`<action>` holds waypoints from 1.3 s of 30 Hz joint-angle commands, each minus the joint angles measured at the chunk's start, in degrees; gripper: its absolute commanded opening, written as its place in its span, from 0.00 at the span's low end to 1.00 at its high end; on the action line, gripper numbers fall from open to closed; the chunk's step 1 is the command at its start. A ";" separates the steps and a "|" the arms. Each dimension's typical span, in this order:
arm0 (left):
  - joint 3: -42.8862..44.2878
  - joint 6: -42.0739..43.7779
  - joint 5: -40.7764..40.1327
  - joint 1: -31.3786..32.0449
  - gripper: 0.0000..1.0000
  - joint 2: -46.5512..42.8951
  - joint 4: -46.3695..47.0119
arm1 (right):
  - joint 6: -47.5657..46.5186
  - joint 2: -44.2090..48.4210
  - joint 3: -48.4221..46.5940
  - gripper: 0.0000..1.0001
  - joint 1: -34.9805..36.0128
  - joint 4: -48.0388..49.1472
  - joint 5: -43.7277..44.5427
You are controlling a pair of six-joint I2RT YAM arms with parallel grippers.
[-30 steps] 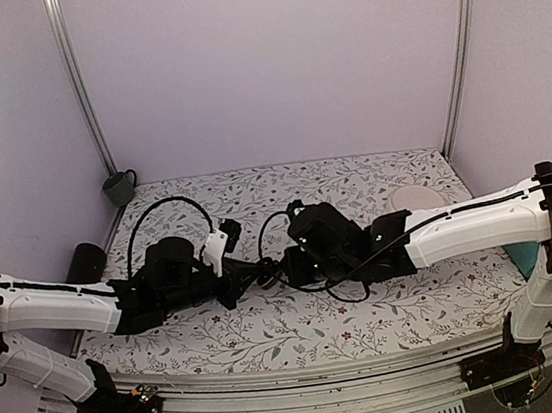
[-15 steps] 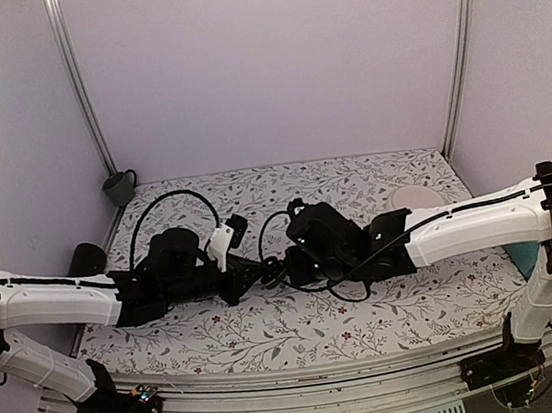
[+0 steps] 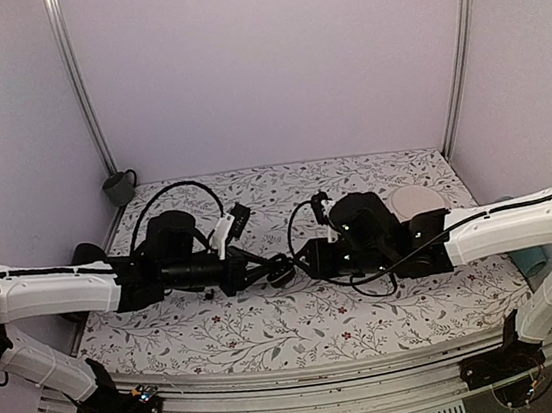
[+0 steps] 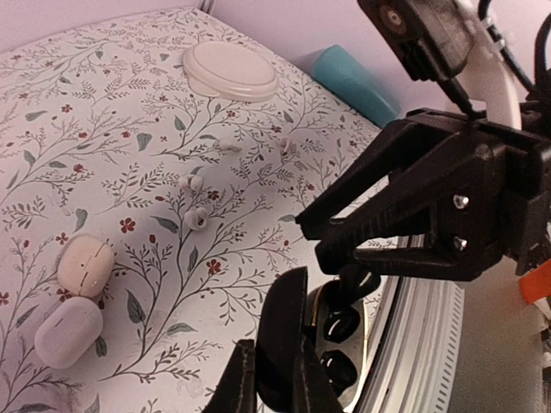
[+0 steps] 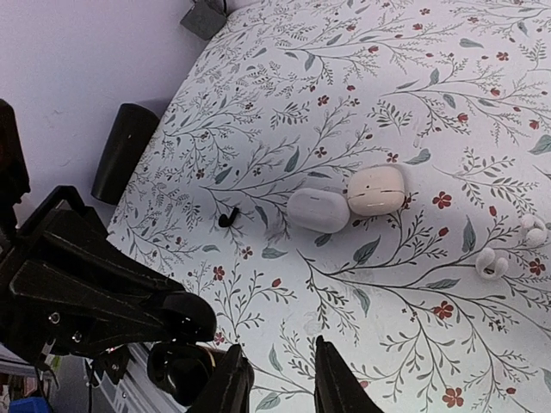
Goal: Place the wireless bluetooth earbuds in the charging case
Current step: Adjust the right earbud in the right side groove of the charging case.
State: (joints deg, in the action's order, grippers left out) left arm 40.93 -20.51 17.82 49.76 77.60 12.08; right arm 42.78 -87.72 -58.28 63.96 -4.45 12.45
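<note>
Left gripper (image 4: 271, 370) clamped on open black charging case (image 4: 331, 331) above the table, right gripper (image 5: 280, 383) just beside it, jaws narrowly apart and empty, black earbud (image 5: 228, 217) lying on floral tablecloth (image 5: 387, 103)

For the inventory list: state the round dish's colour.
The dish is off-white, clearest in the left wrist view.

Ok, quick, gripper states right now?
Left gripper: closed on the small round glossy black charging case.
Right gripper: open, nothing between its fingers.
</note>
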 commanded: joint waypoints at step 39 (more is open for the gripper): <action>4.33 -5.68 10.40 -4.84 0.00 0.27 -1.75 | -1.04 4.84 5.66 0.31 0.08 14.46 -8.10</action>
State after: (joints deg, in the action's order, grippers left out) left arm 43.77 -27.03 29.12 45.71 77.60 9.89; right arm 42.50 -81.58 -50.43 62.43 9.63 4.12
